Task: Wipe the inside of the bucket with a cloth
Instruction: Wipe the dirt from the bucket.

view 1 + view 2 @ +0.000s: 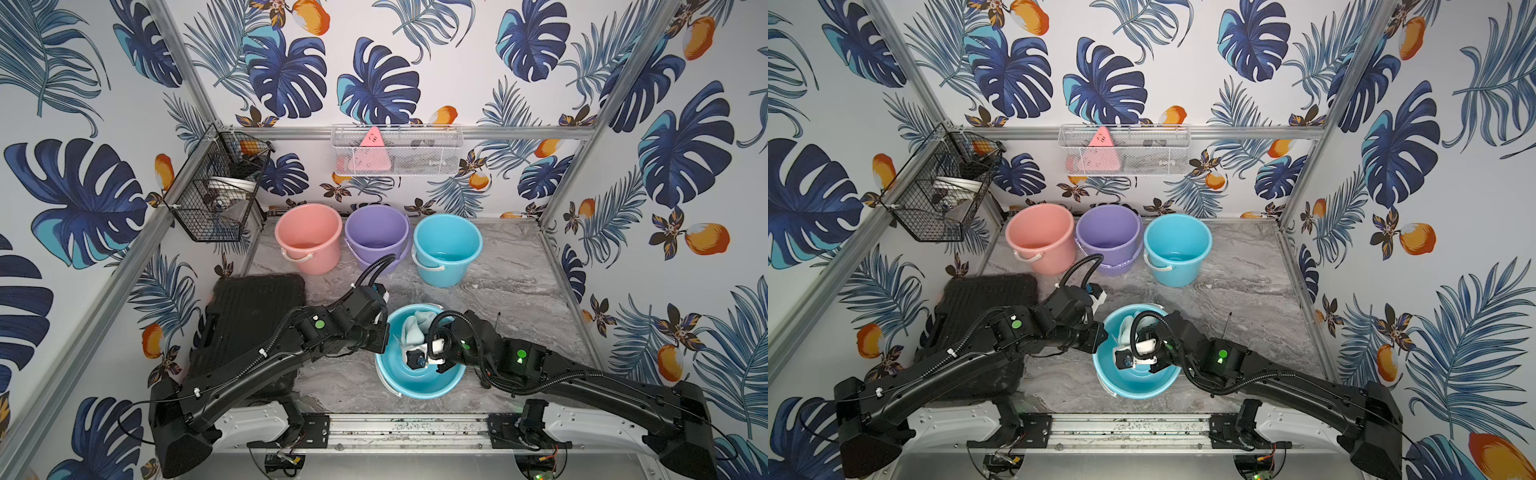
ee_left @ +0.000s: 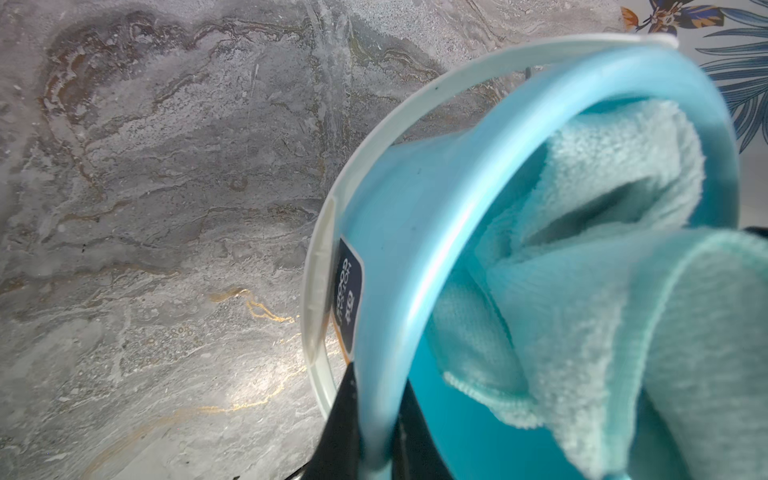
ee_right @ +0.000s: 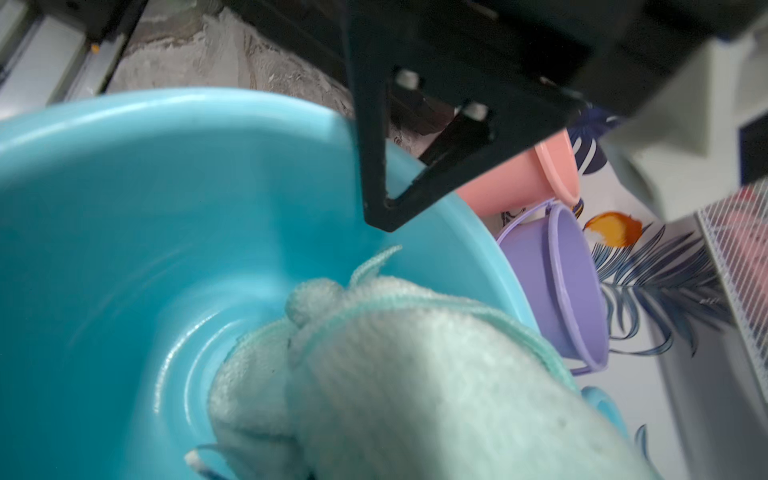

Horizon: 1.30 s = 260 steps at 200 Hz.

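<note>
Bucket [image 1: 419, 384], light blue with a white handle, near the front of the grey marbled table [image 1: 519, 291], shown in both top views. Cloth [image 1: 411, 328], pale mint, lies bunched inside it against the far wall. Left gripper [image 1: 385, 337] meets the bucket's left rim. Right gripper [image 1: 409, 345] reaches into the mouth from the right, beside the cloth. Along the back stand a pink bucket [image 1: 1042, 257], a purple bucket [image 1: 1108, 249] and a rear blue bucket [image 1: 1177, 270], side by side. Black case [image 1: 992, 299] lies at the left of the table, under the left arm. Black wire basket [image 1: 934, 208] hangs on the left wall. White mesh basket [image 1: 1142, 160] hangs on the back rail and holds a pink triangular item [image 1: 1100, 139].

Left wrist view: the left gripper [image 2: 380, 432] pinches the bucket [image 2: 399, 199] wall at the rim, one black finger outside and one inside. The cloth [image 2: 623, 174] is folded in loose humps within.

Right wrist view: the cloth [image 3: 415, 374] is heaped over the right gripper and touches the bucket [image 3: 145, 208] floor. The jaws themselves are hidden, pressed together with the fabric gathered about them. One left finger [image 3: 372, 174] hooks over the rim.
</note>
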Tool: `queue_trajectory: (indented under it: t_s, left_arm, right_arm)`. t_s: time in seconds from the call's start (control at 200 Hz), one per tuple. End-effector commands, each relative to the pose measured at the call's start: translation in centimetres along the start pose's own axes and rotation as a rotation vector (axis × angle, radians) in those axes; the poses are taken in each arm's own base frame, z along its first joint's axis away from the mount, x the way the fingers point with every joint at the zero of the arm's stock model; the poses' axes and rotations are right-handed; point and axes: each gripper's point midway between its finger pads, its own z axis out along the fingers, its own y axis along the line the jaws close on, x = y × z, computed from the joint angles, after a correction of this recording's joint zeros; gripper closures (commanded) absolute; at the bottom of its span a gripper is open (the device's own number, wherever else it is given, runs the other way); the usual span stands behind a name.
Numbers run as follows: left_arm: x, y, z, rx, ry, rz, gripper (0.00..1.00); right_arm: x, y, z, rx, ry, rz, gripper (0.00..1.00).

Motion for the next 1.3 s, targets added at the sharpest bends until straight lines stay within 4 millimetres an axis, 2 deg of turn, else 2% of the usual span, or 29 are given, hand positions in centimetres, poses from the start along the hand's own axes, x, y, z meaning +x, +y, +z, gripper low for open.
queue_trajectory:
  t_s: [0.0, 0.185, 0.33, 0.68, 1.051, 1.216, 1.296]
  left_arm:
    - [0.5, -0.3, 0.0, 0.014, 0.031, 0.039, 1.0]
    - [0.9, -0.5, 0.0, 0.026, 0.052, 0.051, 1.0]
    - [1.0, -0.7, 0.0, 0.037, 0.059, 0.06, 1.0]
    - [1.1, -1.0, 0.0, 0.045, 0.071, 0.075, 1.0]
    - [0.7, -1.4, -0.1, 0.046, 0.068, 0.085, 1.0]
    - [0.6, -1.4, -0.2, 0.041, 0.065, 0.085, 1.0]
    - [0.6, -1.1, -0.3, 0.028, 0.059, 0.085, 1.0]
  right_arm:
    - [-0.6, -0.9, 0.7, 0.04, -0.019, -0.303, 1.0]
    - [-1.0, -0.8, 2.1, 0.036, -0.029, -0.418, 1.0]
    - [0.0, 0.1, 3.5, -0.022, -0.002, -0.461, 1.0]
    - [3.3, 5.4, 6.3, -0.281, 0.039, -0.418, 1.0]
    - [7.0, 12.3, 10.3, -0.535, 0.098, -0.3, 1.0]
    - [7.6, 13.6, 10.6, -0.601, 0.111, -0.251, 1.0]
    - [7.1, 12.7, 10.3, -0.571, 0.105, -0.242, 1.0]
